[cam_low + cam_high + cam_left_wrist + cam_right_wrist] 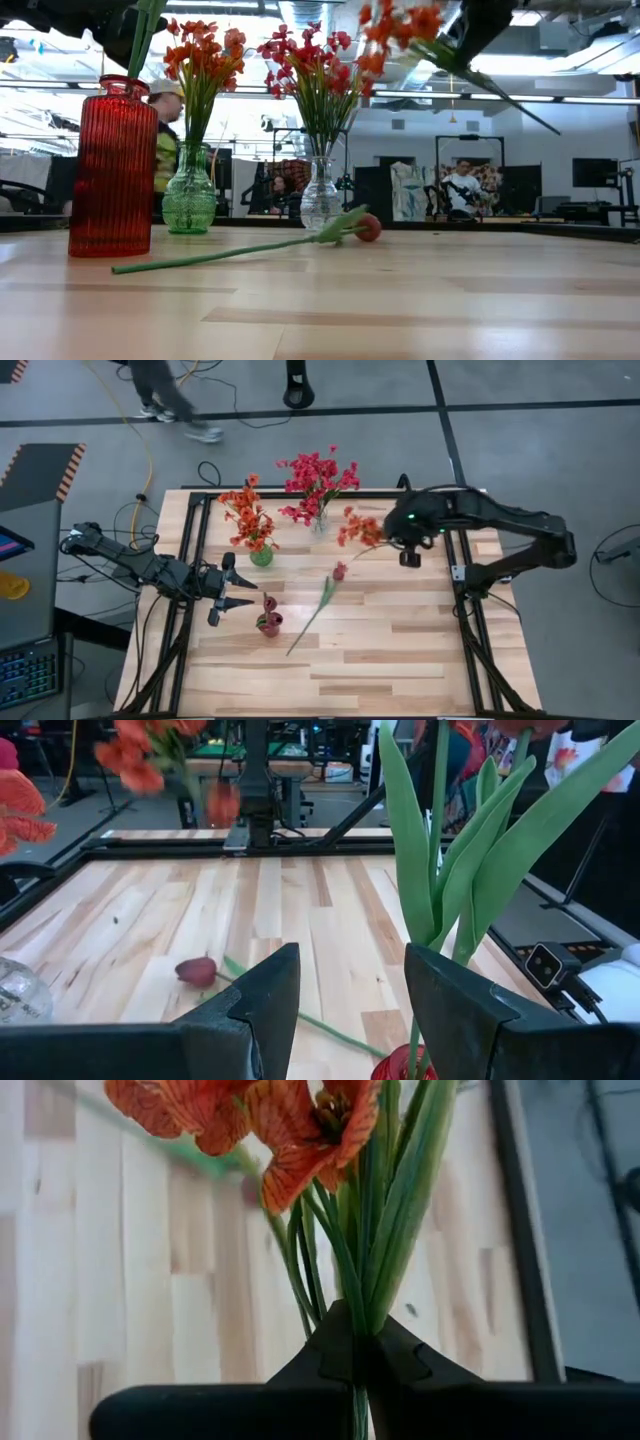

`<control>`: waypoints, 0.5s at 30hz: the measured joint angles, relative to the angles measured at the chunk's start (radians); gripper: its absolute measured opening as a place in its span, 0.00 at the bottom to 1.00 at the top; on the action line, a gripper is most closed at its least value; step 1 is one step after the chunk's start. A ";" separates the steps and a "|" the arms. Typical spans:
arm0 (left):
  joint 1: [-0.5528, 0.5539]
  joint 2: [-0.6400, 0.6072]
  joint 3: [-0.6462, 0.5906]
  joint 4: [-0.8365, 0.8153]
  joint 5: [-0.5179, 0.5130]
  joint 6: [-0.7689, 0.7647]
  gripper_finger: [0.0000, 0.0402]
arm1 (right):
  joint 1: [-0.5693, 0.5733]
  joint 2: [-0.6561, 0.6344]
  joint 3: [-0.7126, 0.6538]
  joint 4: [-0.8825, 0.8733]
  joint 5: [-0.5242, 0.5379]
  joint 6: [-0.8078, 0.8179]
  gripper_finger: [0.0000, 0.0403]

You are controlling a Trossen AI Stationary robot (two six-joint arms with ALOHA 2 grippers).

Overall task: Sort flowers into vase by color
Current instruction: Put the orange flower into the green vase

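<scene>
One orange spray [360,528] hung clamped by its thin stems in the right end effector [355,1365], right of the clear vase [319,525]; light, floppy, best held low; left end effector [243,592] stood apart beside the red vase [268,623]; a tulip [322,600] lay on the surface [400,650].

Two arms over the table

The left gripper [243,592] hangs at the table's left side, its fingers [262,990] spread apart. The right gripper [396,546], fingers pressed together, is raised at the far right, arm bent.
</scene>
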 joint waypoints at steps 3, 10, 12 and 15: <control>0.000 0.000 0.000 0.015 -0.006 0.010 0.42 | 0.000 -0.045 0.000 0.036 0.028 0.035 0.09; 0.000 0.000 0.000 0.101 -0.100 0.048 0.42 | 0.006 -0.089 0.000 0.313 0.032 0.078 0.09; 0.000 0.000 0.000 0.130 -0.121 0.062 0.42 | 0.006 -0.087 0.000 0.393 0.031 0.079 0.09; 0.000 0.000 0.000 0.178 -0.128 0.082 0.42 | 0.011 -0.069 0.000 0.499 0.027 0.102 0.09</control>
